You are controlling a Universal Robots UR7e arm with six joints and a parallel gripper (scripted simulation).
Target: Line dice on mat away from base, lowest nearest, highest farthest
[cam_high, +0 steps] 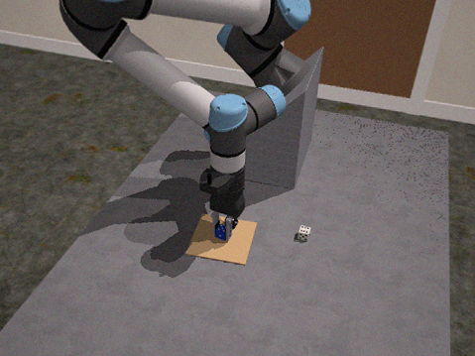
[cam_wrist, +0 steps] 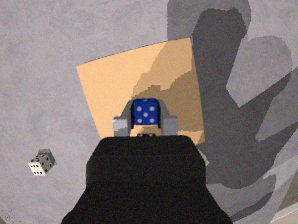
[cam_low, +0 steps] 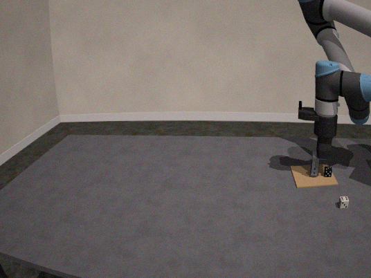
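We see the gripper [cam_high: 224, 224] clamped on the blue die [cam_high: 221, 231], low over the tan mat [cam_high: 235, 249], five pips toward the wrist camera. A black die [cam_low: 327, 171] sits just beside it on the mat; the white die [cam_high: 303, 233] lies on the table [cam_high: 332, 310] at 3 o'clock, well apart.

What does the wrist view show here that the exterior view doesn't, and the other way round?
Wrist only: the blue die clamped in the gripper, its five-pip face visible. Exterior only: the black die on the mat beside the fingers, which hide the blue die, plus the arm above. Both: the mat, and the white die off it on the table.
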